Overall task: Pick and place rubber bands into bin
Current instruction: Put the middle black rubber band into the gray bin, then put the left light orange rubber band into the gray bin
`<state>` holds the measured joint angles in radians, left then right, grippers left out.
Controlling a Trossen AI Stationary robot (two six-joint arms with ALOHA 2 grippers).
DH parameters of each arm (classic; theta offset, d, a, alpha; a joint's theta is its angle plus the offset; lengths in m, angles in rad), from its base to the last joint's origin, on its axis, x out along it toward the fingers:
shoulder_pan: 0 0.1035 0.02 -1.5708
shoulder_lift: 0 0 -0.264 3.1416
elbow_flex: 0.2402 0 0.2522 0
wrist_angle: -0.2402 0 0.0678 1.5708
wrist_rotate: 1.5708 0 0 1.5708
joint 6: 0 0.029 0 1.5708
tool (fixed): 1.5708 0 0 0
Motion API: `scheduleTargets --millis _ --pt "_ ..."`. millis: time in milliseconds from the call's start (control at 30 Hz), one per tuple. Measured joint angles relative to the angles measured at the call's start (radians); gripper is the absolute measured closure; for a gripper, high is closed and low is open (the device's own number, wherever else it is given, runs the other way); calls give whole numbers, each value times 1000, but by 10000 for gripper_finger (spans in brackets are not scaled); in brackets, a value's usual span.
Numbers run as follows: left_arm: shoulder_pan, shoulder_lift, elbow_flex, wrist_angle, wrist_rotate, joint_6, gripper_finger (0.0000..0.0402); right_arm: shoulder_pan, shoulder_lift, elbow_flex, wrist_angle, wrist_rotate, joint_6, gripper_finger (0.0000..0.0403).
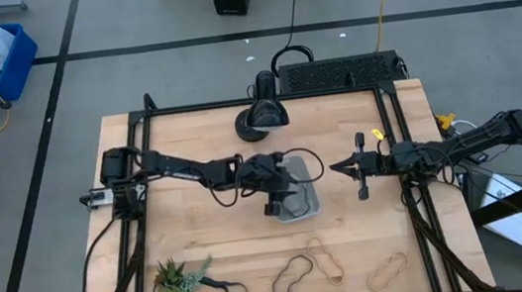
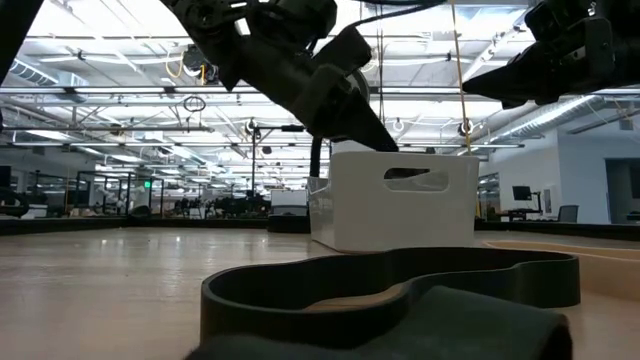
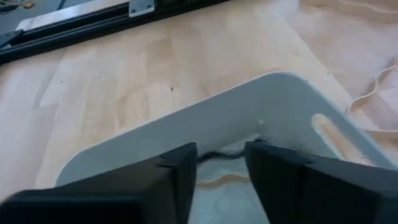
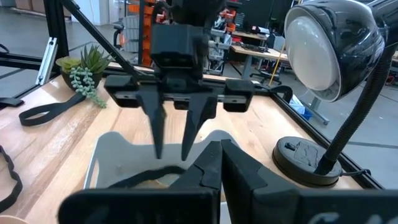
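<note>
The clear bin (image 1: 310, 188) sits at the table's middle. It looks white in the low view (image 2: 400, 205) and in the left wrist view (image 3: 205, 118). My left gripper (image 1: 283, 199) hangs over the bin, fingers pointing down and open (image 3: 221, 165). A black rubber band (image 3: 216, 155) and a tan one (image 3: 217, 180) lie inside the bin below the fingers. My right gripper (image 1: 346, 166) is shut and empty, to the right of the bin (image 4: 221, 165). More bands lie near the front edge: black (image 1: 292, 276), tan (image 1: 328, 257), tan (image 1: 387, 271) and black (image 1: 227, 289).
A small potted plant (image 1: 171, 283) stands at the front left, beside one black band. A black desk lamp (image 1: 265, 113) stands behind the bin. A black frame (image 1: 143, 121) runs along the table's sides. Bare wood lies between the bin and the front bands.
</note>
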<state>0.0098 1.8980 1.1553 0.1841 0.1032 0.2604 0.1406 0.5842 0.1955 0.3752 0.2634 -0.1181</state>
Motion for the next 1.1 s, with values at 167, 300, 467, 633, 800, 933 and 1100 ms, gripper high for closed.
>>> scheduleTargets --millis 167,300,467,633,800,933,1100 --pt "-8 -39 12 -25 -23 35 202 0 0 0 -6 0 0 403" --pt "-38 -178 13 -123 -45 104 213 0 2 0 -10 0 1 403" --pt "-123 -411 13 -346 -260 236 313 0 2 0 -7 -2 1 403" --pt "-206 -626 13 -593 -514 246 390 0 4 0 -6 -2 2 403" --pt "-222 -834 -31 -773 -510 157 397 0 5 0 -3 -3 2 403" --pt "-222 -1025 -217 -610 -394 91 398 0 6 0 14 -3 2 403" --pt "-222 -1190 -525 -288 -275 50 398 0 6 0 18 -3 8 403"
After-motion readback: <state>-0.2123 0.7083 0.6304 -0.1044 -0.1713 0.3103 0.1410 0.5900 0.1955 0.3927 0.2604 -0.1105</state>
